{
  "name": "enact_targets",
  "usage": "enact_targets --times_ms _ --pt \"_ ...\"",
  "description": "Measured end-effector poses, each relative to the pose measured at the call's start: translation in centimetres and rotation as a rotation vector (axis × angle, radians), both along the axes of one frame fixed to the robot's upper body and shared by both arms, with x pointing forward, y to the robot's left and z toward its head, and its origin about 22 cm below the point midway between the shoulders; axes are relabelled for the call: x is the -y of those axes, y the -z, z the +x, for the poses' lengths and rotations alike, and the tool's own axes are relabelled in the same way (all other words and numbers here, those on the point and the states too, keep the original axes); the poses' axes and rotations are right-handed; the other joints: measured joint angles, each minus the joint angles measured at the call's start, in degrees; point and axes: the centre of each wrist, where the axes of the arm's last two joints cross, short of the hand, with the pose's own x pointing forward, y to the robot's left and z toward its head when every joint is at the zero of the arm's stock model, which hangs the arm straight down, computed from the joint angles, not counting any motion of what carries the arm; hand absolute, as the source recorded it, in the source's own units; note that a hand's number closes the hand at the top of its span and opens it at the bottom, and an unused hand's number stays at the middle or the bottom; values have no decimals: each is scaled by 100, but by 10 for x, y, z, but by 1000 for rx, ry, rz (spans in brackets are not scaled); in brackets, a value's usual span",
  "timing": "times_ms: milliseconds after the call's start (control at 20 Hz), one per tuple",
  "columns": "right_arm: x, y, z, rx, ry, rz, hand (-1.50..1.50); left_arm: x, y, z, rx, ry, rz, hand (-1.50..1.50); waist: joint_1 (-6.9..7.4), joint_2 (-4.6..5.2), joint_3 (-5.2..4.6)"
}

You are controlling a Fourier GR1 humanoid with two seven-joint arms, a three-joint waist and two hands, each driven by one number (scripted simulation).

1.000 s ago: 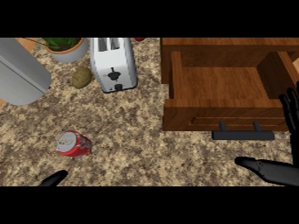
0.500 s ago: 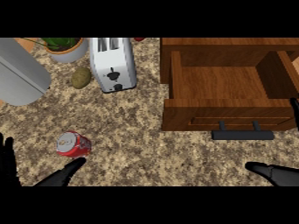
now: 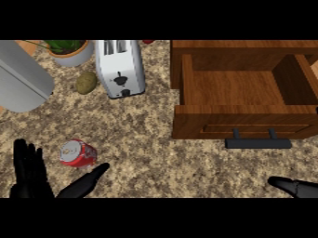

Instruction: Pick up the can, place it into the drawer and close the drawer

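Note:
A red can [image 3: 77,153] stands upright on the speckled counter at the lower left, its silver top facing up. My left hand [image 3: 33,173] is open just left of and below the can, fingers straight up and thumb [image 3: 86,181] stretched under it, not touching. The wooden drawer [image 3: 248,88] stands pulled open at the right, nothing inside, with a black handle [image 3: 258,142] on its front. At the right edge my right hand [image 3: 304,187] is open, thumb low and fingertips near the drawer's front corner.
A white toaster [image 3: 121,67] stands at the top middle with a potato [image 3: 86,82] beside it. A potted plant [image 3: 69,50] sits behind them. A large grey metal object [image 3: 10,81] fills the upper left.
My left hand has risen into view from the lower left edge toward the can. The right hand has slid right and down, partly out of view. Can and drawer have not moved.

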Motion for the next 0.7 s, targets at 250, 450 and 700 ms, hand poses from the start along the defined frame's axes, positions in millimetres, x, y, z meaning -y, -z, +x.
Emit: enact_targets --times_ms 250,450,700 --pt "4 -1 -7 -2 -2 -14 -150 -2 35 6 -24 -27 -4 -150 -4 1 0" --pt "6 -8 -13 0 -1 -15 -150 -4 59 7 -38 -59 -2 -150 -5 0 -2" --pt "9 -12 -21 -3 -1 -14 -150 -15 77 3 -50 -80 -19 -150 -4 -1 -1"
